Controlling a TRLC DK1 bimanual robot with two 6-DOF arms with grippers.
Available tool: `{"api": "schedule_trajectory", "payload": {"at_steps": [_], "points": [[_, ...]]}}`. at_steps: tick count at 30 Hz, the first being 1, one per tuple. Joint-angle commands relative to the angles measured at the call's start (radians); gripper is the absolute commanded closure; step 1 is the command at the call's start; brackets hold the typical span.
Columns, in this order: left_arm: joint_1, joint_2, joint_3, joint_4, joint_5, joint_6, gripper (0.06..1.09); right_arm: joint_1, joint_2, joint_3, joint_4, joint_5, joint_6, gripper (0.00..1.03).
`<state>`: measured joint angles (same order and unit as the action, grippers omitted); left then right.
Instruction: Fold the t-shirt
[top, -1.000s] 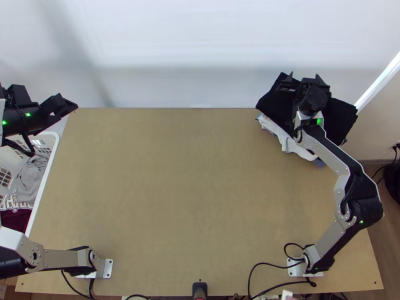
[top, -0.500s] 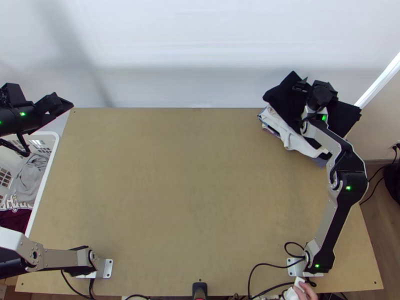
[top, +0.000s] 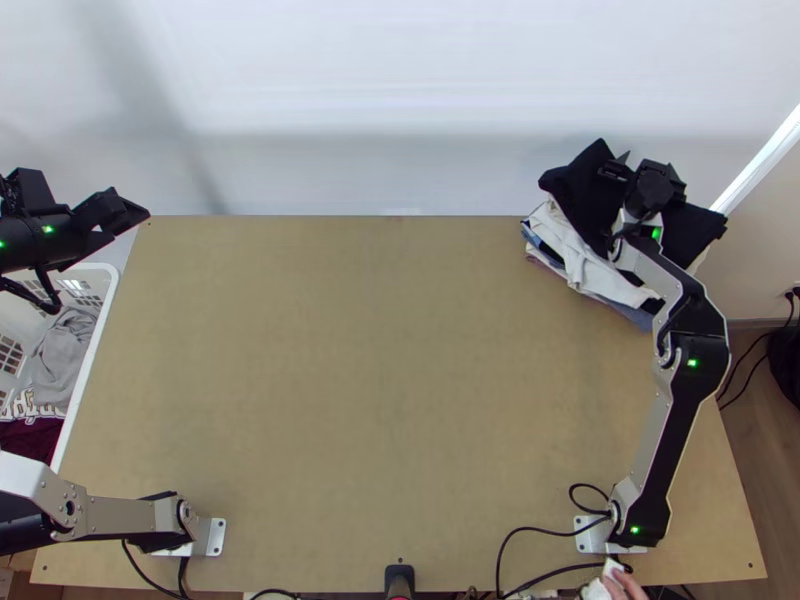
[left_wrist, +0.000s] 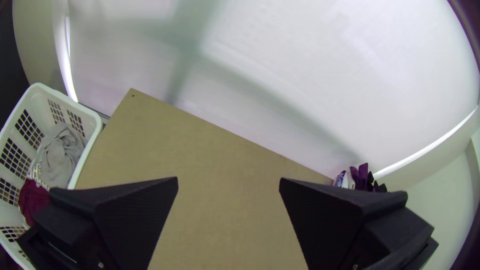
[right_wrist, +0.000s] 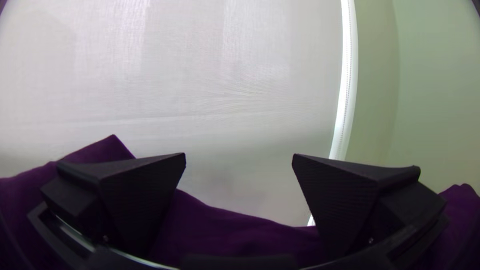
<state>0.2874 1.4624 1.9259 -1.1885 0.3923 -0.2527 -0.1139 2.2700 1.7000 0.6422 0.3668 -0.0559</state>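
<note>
1. Counter (top: 380, 380): spans the frame.
2. Pile of clothes (top: 590, 262): upper right of the frame, at the counter's far corner.
3. Dark cloth (top: 582, 190), likely the t-shirt, seemingly folded: atop that pile, long axis slanting down to the right.
4. Right pincer (right_wrist: 239, 156): much the nearer, wide, gripping nothing, over the cloth's middle; contact I cannot tell. Probably it need only lift clear without dragging the cloth.
5. Left pincer (left_wrist: 229, 179): wide, empty, upper left, well apart from the cloth.
</note>
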Motion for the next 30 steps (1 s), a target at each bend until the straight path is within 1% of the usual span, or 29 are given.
{"api": "schedule_trajectory", "payload": {"at_steps": [1,7,12,14,17,18,21,22,24,25,27,30], "points": [[-0.004,-0.011,0.015,-0.014,0.011,0.015,0.1,-0.053,-0.067,-0.096,-0.038,0.023,-0.012,0.04],[-0.004,-0.017,0.015,-0.017,0.017,0.016,0.1,-0.056,-0.234,-0.132,-0.064,0.021,-0.012,0.04],[-0.013,-0.025,0.01,-0.016,0.017,0.016,0.1,-0.059,-0.334,-0.132,-0.099,0.014,-0.015,0.04],[-0.014,-0.037,0.012,-0.003,0.016,0.02,0.1,-0.061,-0.386,-0.134,-0.124,0.003,-0.016,0.04],[-0.014,-0.053,0.035,0.015,-0.001,0.016,0.1,-0.059,-0.491,-0.131,-0.2,-0.051,-0.009,0.04],[-0.014,-0.062,0.038,0.033,-0.029,0.018,0.1,-0.059,-0.53,-0.129,-0.234,-0.078,-0.004,0.04],[-0.031,-0.103,0.033,0.11,-0.17,0.046,0.1,-0.059,-0.653,-0.102,-0.388,-0.164,0.031,0.04],[-0.034,-0.119,0.033,0.136,-0.201,0.049,0.1,-0.061,-0.696,-0.092,-0.437,-0.174,0.054,0.04],[-0.034,-0.146,0.027,0.196,-0.296,0.058,0.1,-0.063,-0.794,-0.102,-0.495,-0.198,0.079,0.04],[-0.034,-0.166,0.018,0.225,-0.336,0.063,0.1,-0.063,-0.843,-0.115,-0.506,-0.213,0.079,0.04],[-0.033,-0.223,-0.041,0.333,-0.44,0.086,0.1,-0.064,-0.952,-0.157,-0.515,-0.262,0.077,0.04],[-0.033,-0.346,-0.205,0.544,-0.563,0.147,0.1,-0.063,-1.093,-0.226,-0.516,-0.353,0.071,0.04]]}}
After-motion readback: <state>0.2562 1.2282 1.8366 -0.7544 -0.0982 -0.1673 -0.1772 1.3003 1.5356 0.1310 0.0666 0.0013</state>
